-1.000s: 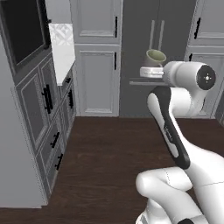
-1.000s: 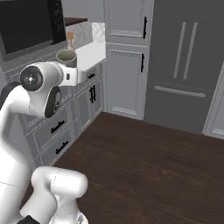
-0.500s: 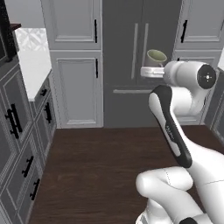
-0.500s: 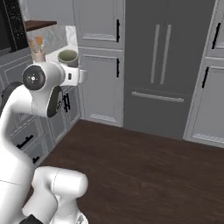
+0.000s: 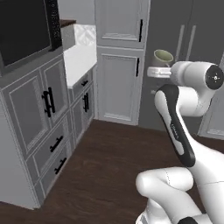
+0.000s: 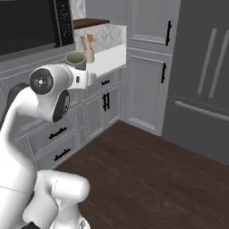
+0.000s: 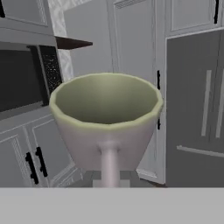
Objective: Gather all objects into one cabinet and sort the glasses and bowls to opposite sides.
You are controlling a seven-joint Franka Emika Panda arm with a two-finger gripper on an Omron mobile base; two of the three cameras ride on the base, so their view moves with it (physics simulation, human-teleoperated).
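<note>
The gripper (image 5: 154,71) was clamped on the handle of a mug (image 5: 162,57), carrying it upright in the air, above the dark wood floor (image 5: 105,162). In the hand view the mug (image 7: 107,122) showed its pale-green inside, its handle running down toward the camera. Taking the fridge (image 5: 192,52) as landmark, the mug hung in front of its doors in the left base view. Left of the fridge stood a tall grey cabinet (image 5: 120,61), then a white counter (image 5: 78,59) and a black microwave (image 5: 24,33). A utensil holder (image 6: 89,51) stood on that counter.
</note>
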